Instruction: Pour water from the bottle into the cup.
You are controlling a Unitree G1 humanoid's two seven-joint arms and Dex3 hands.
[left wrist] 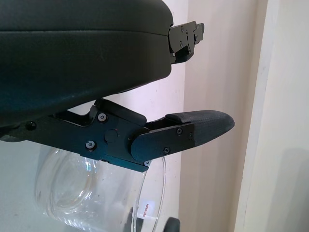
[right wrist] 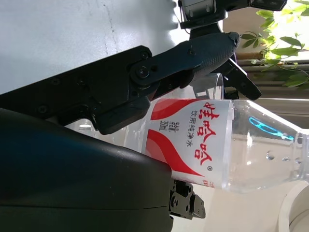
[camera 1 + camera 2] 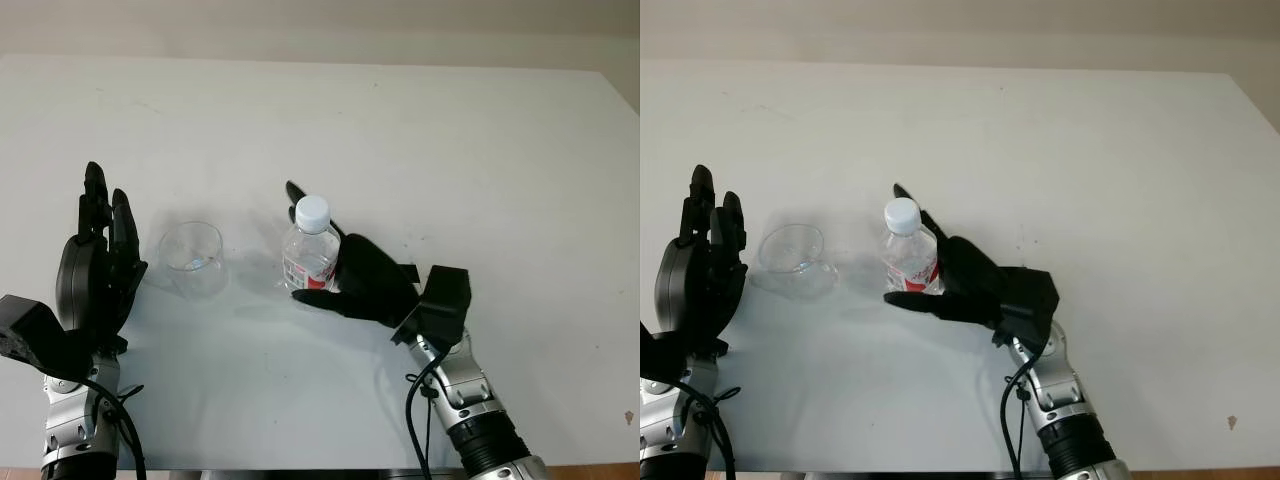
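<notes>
white table [image 3: 480, 150] bare around them; clear plastic cup [image 3: 192, 258] upright beside the open left hand [image 3: 98, 270]. right hand [image 3: 365, 280] is open around the clear, white-capped, red-labelled water bottle [image 3: 311, 250], upright mid-table.

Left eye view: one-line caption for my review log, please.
Right hand open around the capped bottle standing on the table; left hand open beside the cup.
</notes>
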